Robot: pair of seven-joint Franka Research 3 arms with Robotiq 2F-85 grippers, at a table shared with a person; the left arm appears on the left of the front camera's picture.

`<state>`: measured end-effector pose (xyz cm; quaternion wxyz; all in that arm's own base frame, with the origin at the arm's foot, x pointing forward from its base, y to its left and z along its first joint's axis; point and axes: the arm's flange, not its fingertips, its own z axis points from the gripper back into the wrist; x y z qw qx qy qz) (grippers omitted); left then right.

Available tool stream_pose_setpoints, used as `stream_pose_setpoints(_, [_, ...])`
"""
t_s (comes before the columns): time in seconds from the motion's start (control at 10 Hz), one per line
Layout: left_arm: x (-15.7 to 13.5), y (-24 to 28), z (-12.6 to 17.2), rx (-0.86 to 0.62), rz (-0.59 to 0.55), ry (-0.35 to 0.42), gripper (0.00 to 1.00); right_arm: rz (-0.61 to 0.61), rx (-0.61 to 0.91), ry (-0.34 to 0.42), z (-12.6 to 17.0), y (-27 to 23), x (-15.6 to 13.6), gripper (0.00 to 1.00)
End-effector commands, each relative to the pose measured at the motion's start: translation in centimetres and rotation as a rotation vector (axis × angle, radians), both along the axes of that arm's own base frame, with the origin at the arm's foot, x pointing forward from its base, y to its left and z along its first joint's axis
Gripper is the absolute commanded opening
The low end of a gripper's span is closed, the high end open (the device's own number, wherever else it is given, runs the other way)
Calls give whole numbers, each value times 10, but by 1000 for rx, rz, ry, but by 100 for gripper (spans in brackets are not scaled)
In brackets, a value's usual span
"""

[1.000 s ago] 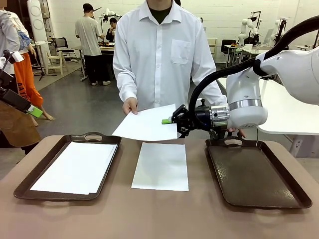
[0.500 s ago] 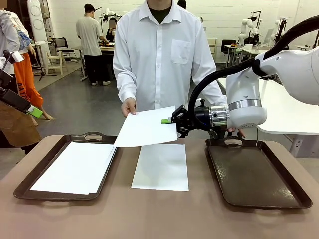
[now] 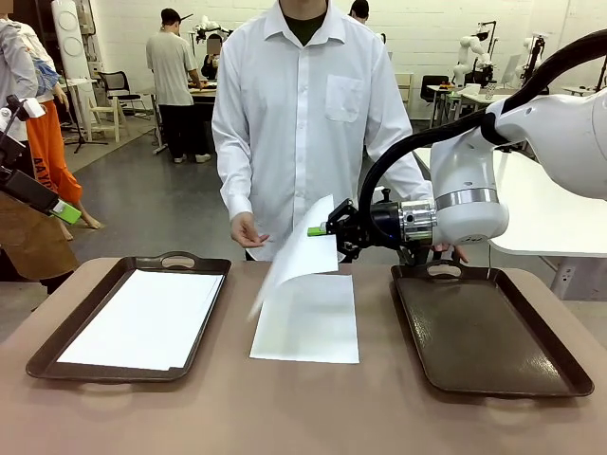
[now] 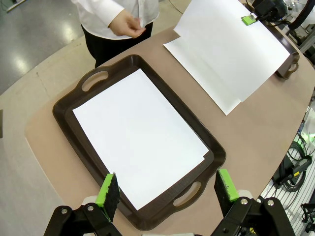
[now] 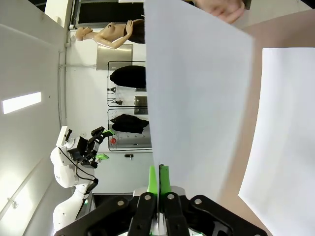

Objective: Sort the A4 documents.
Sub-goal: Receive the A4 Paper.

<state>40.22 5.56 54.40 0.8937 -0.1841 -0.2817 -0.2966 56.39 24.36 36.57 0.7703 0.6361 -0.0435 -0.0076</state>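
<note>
the right end effector point(image 3: 319, 230) is clenched on the edge of the hanging a4 sheet point(image 3: 302, 254), which droops tilted above the middle of the counter point(image 3: 303, 417), over a flat sheet point(image 3: 305, 322) lying there. the person's hand point(image 3: 248, 230) is just beside it. stacked sheets point(image 3: 142, 318) lie in the left tray point(image 3: 47, 355). the left end effector point(image 4: 167, 188) hovers above them, released.

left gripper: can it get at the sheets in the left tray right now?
Probably yes. The left gripper hangs open above the left tray, the sheets in it lie uncovered, and the person's hand is past its far handle. Pinching flat paper could be tricky.
</note>
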Motion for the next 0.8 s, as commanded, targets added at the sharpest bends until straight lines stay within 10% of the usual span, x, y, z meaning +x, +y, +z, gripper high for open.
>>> stream_pose_setpoints(0.0, [-1, 0, -1, 7, -8, -3, 100, 1, -1, 1, -1, 1, 0, 0])
stream_pose_setpoints(0.7, [-1, 0, -1, 7, -8, -3, 100, 1, -1, 1, -1, 1, 0, 0])
